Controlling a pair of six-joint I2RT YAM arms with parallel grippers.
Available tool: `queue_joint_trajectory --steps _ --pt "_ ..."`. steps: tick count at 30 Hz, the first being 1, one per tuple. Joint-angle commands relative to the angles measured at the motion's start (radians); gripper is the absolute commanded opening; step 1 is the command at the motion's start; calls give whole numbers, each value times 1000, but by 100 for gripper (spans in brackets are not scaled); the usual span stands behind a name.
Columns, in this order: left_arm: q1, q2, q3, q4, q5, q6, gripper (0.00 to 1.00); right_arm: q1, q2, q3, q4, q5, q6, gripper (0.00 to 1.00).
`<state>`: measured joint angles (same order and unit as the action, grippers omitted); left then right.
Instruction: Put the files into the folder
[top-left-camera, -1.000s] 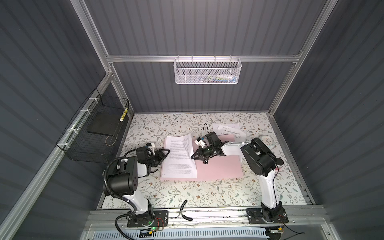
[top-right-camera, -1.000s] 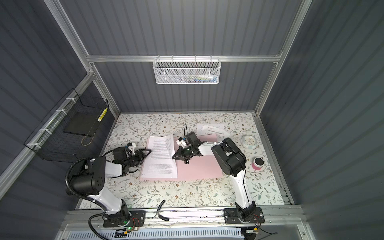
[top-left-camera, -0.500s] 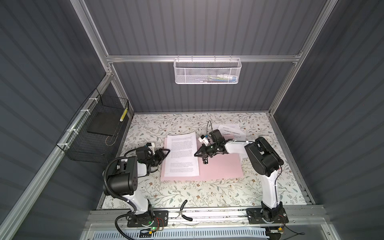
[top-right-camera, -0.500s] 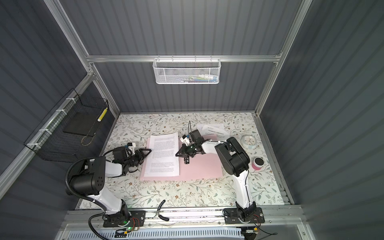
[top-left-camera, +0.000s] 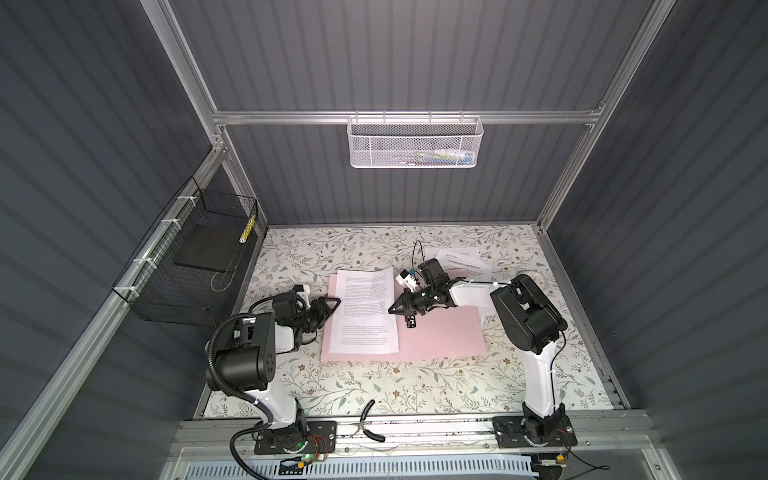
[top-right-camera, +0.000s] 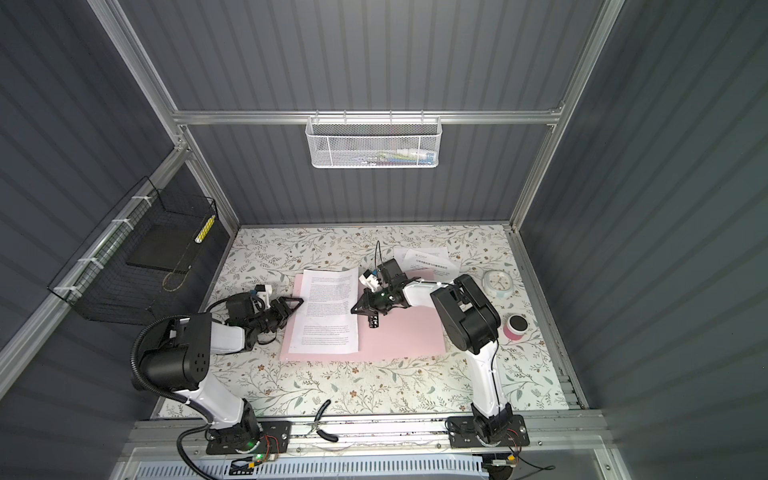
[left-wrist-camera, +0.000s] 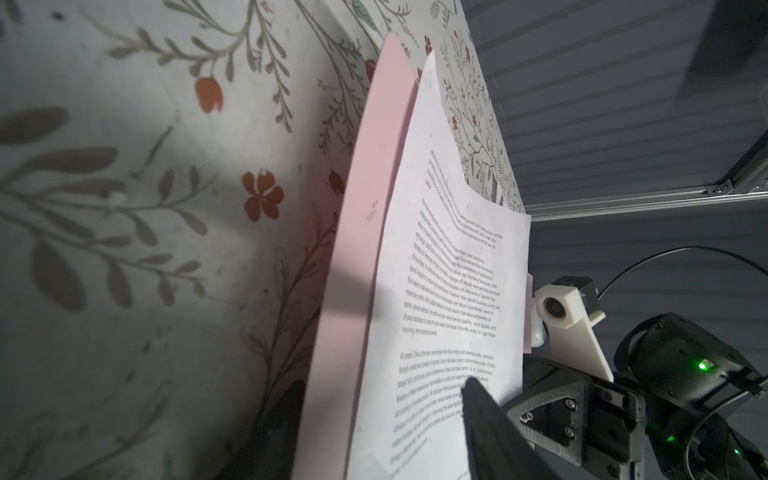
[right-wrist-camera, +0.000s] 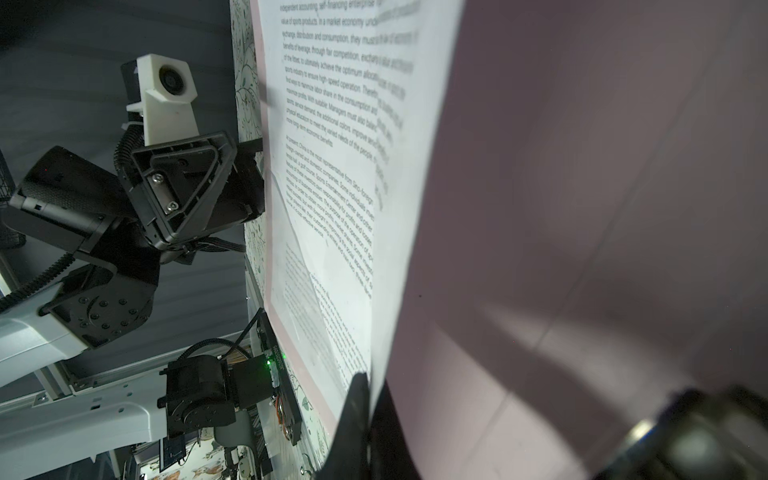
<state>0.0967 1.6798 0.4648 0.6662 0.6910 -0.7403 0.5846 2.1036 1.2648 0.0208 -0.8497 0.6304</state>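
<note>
The pale pink folder (top-left-camera: 440, 336) (top-right-camera: 399, 338) lies open and flat on the table. One of the files, a white printed sheet (top-left-camera: 365, 309) (top-right-camera: 328, 311), rests on its left half. My right gripper (top-left-camera: 392, 309) (top-right-camera: 353, 309) (right-wrist-camera: 368, 399) is shut on that sheet's right edge, near the folder's middle. My left gripper (top-left-camera: 332, 305) (top-right-camera: 295, 305) (left-wrist-camera: 380, 419) stands open at the left edge. One of its fingers (left-wrist-camera: 478, 415) is over the sheet (left-wrist-camera: 449, 291) and the other is beside the folder (left-wrist-camera: 365, 208). More files (top-left-camera: 461, 264) (top-right-camera: 428, 262) lie at the back right.
A small clock (top-right-camera: 498, 284) and a pink round tin (top-right-camera: 516, 326) sit at the table's right side. Pliers (top-left-camera: 368, 422) lie on the front rail. A black wire basket (top-left-camera: 187, 266) hangs on the left wall and a white mesh basket (top-left-camera: 415, 141) on the back wall.
The right arm has stretched out, elbow shifting right, and its gripper has laid the held sheet flatter on the folder's left half. The left arm has not moved.
</note>
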Motion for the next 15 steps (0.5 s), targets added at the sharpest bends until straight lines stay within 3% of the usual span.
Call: queue_joint_trajectory --steps 1,15 --pt "-8 -5 18 -28 -8 28 60 17 25 43 -26 -28 -29 0" --pt "-9 5 17 -17 -8 25 61 49 58 76 -35 -52 -32 0"
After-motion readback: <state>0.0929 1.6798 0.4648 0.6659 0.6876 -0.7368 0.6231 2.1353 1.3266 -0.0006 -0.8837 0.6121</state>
